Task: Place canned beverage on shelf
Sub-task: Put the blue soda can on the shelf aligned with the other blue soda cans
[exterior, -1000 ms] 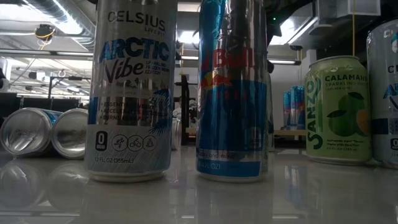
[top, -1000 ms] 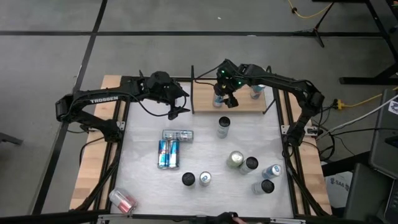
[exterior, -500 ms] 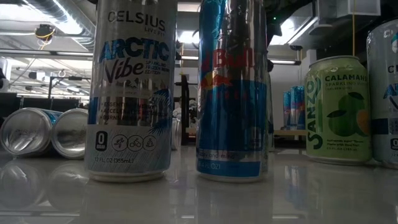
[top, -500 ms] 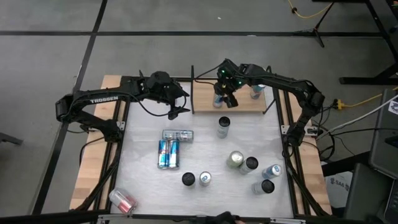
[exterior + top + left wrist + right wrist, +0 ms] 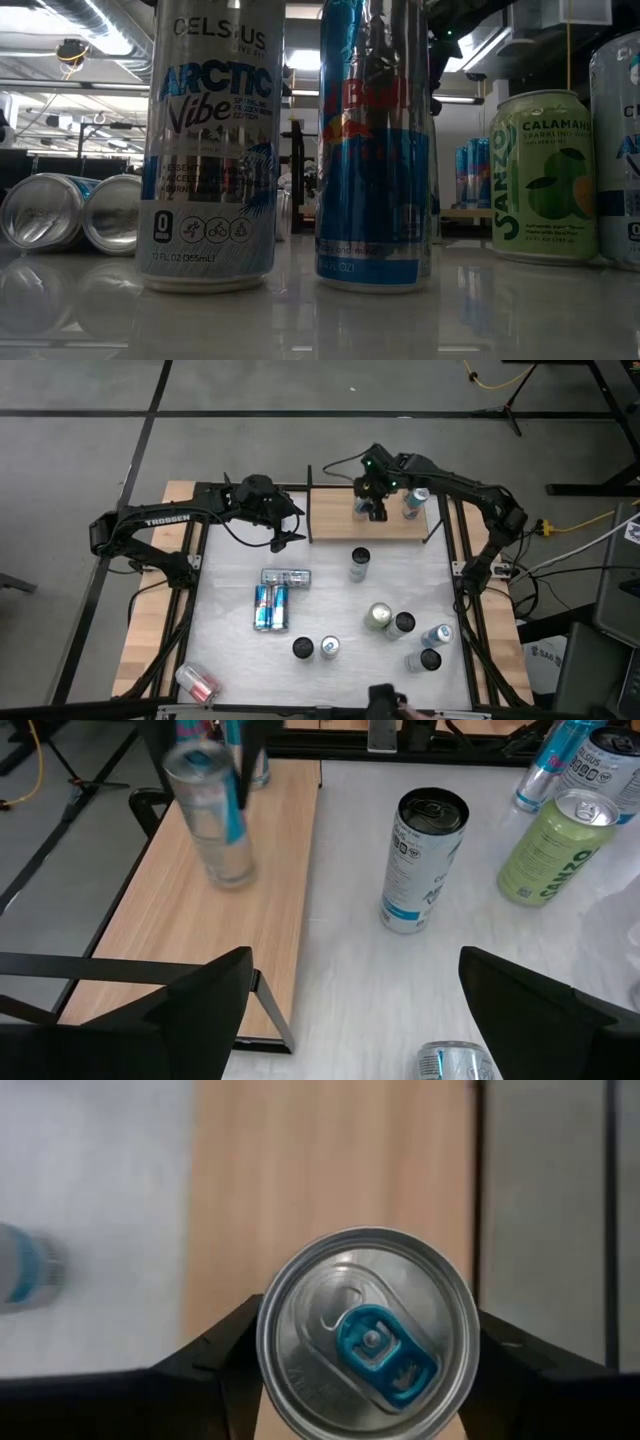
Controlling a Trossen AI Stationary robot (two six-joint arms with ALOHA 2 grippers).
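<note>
The shelf [image 5: 340, 520] is a light wooden board with black uprights at the far middle of the table. Over its middle my right gripper [image 5: 372, 506] points down, shut on a silver and blue canned beverage [image 5: 368, 1335], which also shows blurred in the left wrist view [image 5: 212, 820]. A second can [image 5: 412, 502] stands on the board farther right. My left gripper [image 5: 292, 526] hangs open left of the shelf, above the table, with nothing between its fingers [image 5: 200, 1000]. My right gripper pinches the can's upper wall just under the rim [image 5: 268, 1330] between its two fingers [image 5: 500, 1352], one on each side. The fingers come from above, slanting down. The can stays roughly upright below them; whether its base is on the board I cannot tell.
A black-topped can [image 5: 360, 563] stands just in front of the shelf. A green can [image 5: 379, 617] and several others stand at the near right, two [image 5: 316, 648] at the near middle. Blue cans [image 5: 272, 605] lie at centre left and a red one [image 5: 197, 682] at the near left corner.
My right gripper has moved over the shelf toward the table's right and far edges, rolling a little, and the can has gone with it toward the second can. The left arm kept still.
</note>
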